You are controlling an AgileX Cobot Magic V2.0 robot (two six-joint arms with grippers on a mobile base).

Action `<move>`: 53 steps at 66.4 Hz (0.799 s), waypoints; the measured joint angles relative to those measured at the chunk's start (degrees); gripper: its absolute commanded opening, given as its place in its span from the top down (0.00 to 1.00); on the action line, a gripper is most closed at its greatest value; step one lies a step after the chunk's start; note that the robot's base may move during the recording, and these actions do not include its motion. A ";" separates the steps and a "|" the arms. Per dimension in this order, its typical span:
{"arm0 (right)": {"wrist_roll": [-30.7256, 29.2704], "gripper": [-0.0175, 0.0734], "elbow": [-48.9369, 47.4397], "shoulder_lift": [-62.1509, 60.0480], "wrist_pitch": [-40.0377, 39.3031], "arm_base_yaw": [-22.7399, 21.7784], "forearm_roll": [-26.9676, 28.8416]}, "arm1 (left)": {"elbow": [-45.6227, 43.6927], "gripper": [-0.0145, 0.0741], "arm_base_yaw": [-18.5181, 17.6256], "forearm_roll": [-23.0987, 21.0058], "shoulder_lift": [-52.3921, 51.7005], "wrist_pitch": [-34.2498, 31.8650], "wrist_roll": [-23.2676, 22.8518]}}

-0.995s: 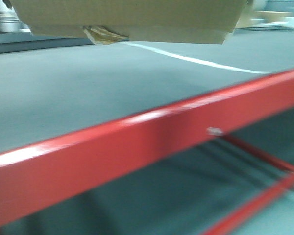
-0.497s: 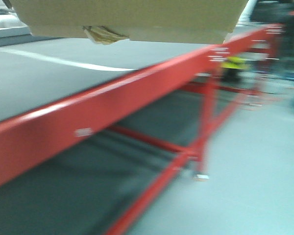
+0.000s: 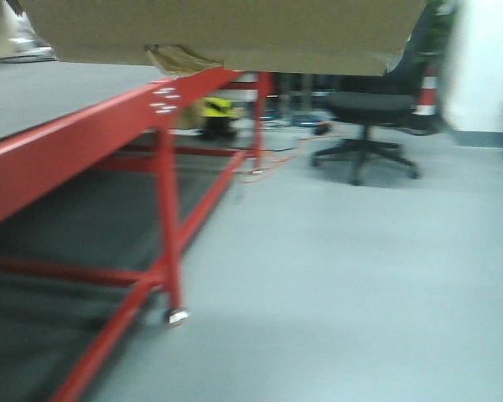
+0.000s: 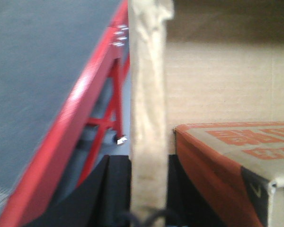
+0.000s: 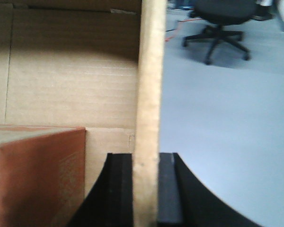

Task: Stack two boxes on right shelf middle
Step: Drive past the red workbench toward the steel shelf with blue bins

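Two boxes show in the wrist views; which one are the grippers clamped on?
The plain tan carton: the left gripper and right gripper each pinch one of its walls. The orange-printed box sits inside, ungripped.

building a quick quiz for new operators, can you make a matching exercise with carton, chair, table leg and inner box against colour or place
Things:
1 carton
2 chair
3 table leg
4 inner box

Colour or place:
A black, on the floor
B red metal
C plain tan, top of the front view
D orange print, inside the carton

Pairs: 1-C, 2-A, 3-B, 4-D
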 measured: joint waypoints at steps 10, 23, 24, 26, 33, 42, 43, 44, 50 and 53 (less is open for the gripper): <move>0.00 0.99 0.00 0.00 0.00 -0.08 -0.10 | 0.00 0.96 0.00 0.00 0.00 0.00 0.00; 0.00 0.99 0.00 0.00 -0.12 -0.08 -0.10 | 0.00 0.96 0.00 0.00 0.00 0.00 0.00; 0.00 0.99 0.00 0.00 -0.24 -0.08 -0.10 | 0.00 0.96 0.00 0.00 0.00 0.00 0.00; 0.00 0.99 0.00 0.00 -0.40 -0.08 -0.10 | 0.00 0.96 0.00 0.00 0.00 0.00 0.00; 0.00 0.99 0.00 0.00 -1.73 -0.08 -0.10 | 0.00 0.96 0.00 0.11 0.00 0.00 0.00; 0.00 0.99 0.00 0.00 -4.16 -0.13 -0.24 | 0.00 0.96 0.12 0.62 0.00 0.00 0.00; 0.00 0.99 0.00 0.00 -4.42 -0.13 -0.29 | 0.00 0.96 0.12 0.62 0.00 0.00 0.00; 0.00 0.99 0.00 0.00 -4.61 -0.13 -0.40 | 0.00 0.96 0.12 0.74 0.00 0.00 0.00; 0.00 0.99 0.00 0.00 -6.12 -0.23 -0.69 | 0.00 0.96 0.12 1.07 0.00 0.00 0.00; 0.00 0.99 0.00 0.00 -6.82 -0.36 -0.69 | 0.00 0.96 0.12 1.12 0.00 0.00 0.00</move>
